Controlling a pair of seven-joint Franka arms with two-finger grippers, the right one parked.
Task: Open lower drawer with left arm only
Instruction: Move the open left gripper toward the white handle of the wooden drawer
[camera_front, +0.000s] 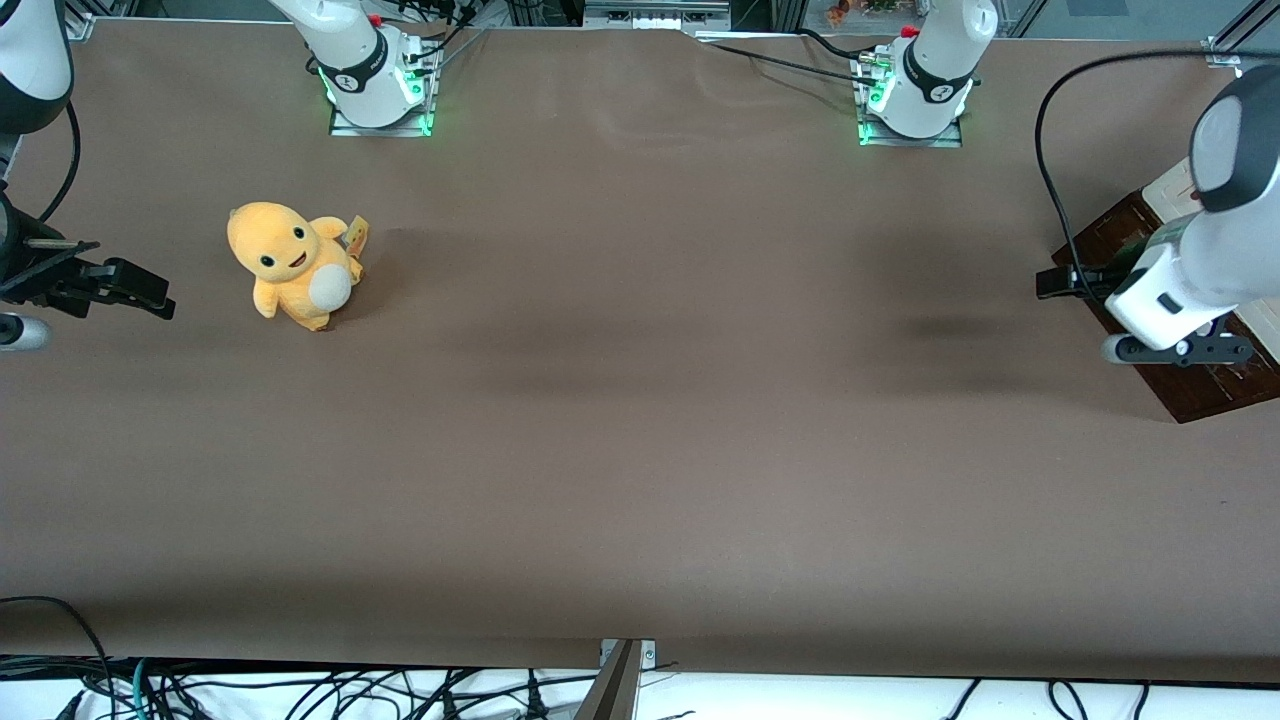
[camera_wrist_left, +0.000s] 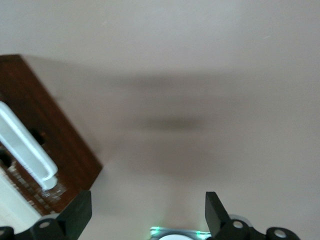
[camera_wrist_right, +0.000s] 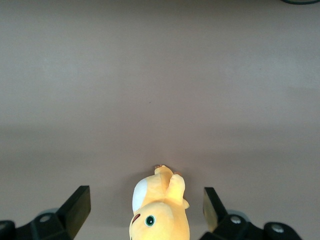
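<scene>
One claw, spread wide and empty above bare tabletop; lower drawer, apparently shut, sits just beside one fingertip, so the left arm should shift sideways until the white bar handle lies between the fingers, then close.

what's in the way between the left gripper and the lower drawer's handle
Nothing visible. The gripper, open, hangs beside the lower drawer, with only bare table between it and the white handle. The plush toy sits toward the parked arm's end.
</scene>
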